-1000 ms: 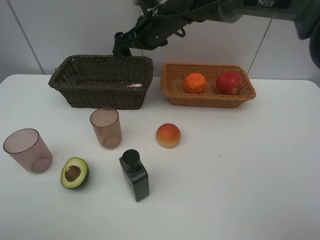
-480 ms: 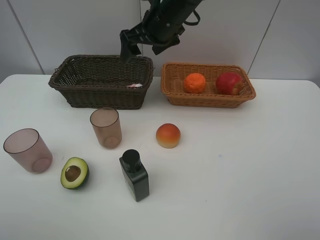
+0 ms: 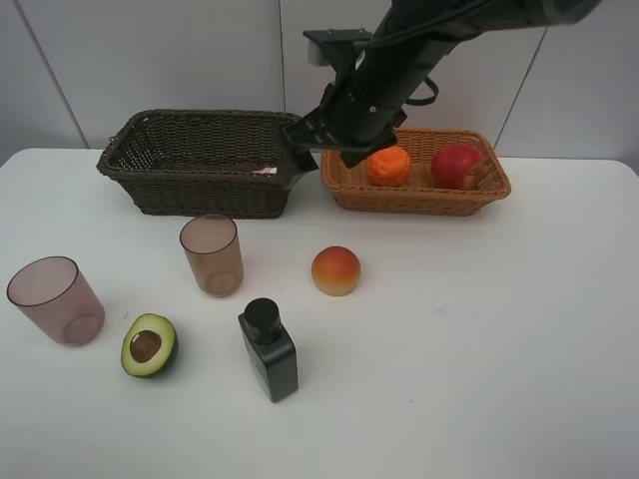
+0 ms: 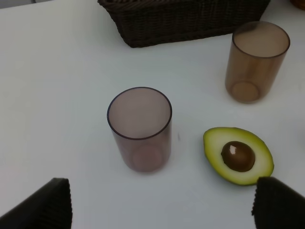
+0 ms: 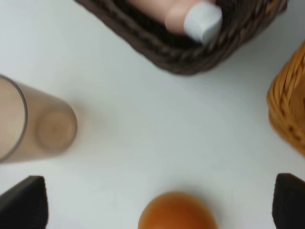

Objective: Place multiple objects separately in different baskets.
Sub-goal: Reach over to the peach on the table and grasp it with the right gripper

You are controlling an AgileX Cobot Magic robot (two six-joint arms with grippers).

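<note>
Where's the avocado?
In the high view, the avocado half lies front left on the table, between a brownish cup and the black bottle.

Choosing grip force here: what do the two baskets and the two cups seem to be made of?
Dark brown basket: woven wicker or rattan, matte, by its visible braided strands. Light tan basket: the same weave, lighter strands. Left cup and middle cup: translucent tinted plastic, possibly glass; smooth, the table shows through their walls.
</note>
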